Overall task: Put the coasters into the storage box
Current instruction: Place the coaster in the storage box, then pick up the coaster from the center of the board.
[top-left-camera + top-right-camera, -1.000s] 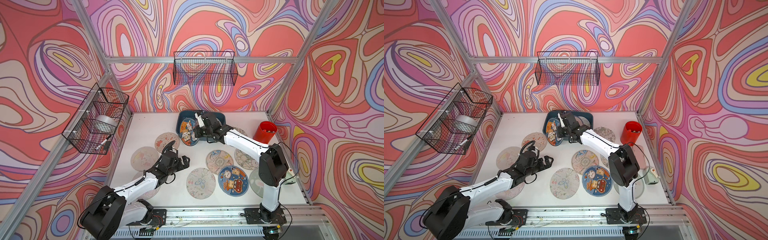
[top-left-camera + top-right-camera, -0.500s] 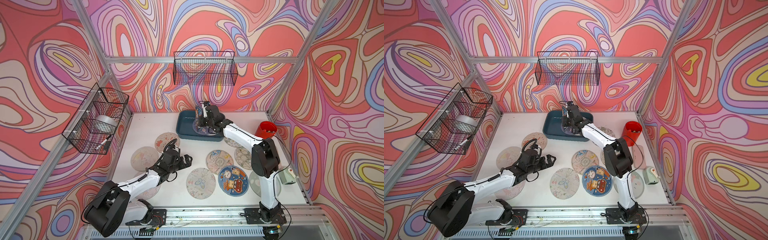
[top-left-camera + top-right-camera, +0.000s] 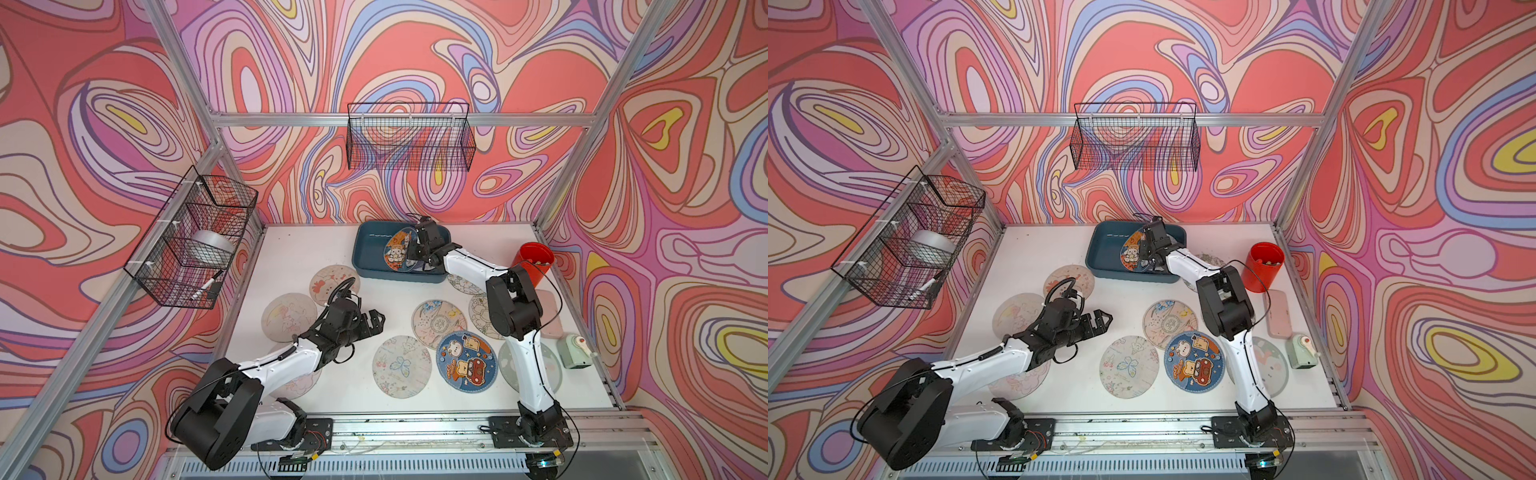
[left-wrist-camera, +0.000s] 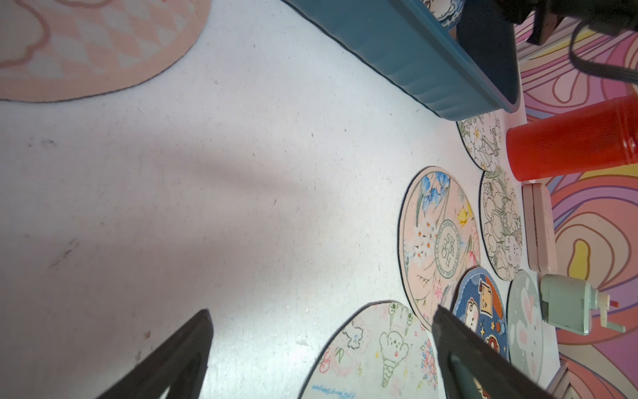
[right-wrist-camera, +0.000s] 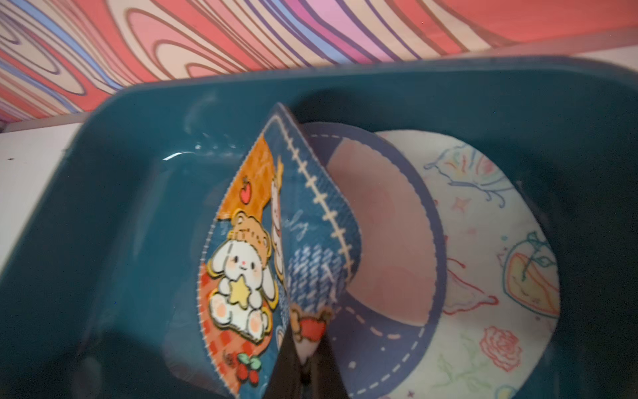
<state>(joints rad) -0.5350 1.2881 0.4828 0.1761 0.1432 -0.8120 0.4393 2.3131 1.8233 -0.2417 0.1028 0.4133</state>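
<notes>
Right hand (image 5: 305, 362) shifted inside storage box (image 5: 121, 207), pinching rabbit coaster (image 5: 241, 269); left hand (image 4: 321, 312) wide, empty

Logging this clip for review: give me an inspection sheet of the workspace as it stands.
Surface: white table, faint scuffs.
Job's things: storage box holds two flat coasters; rabbit coaster bent, tilted over them; about nine loose coasters on the table.
Clutter: red cup, pink case, small green device.
Hands: left hand open, empty; right hand shut on the rabbit coaster.
Cables: black cable loop at left wrist; no snag seen.
Surroundings: two wire baskets on patterned walls; side basket holds a grey roll.
</notes>
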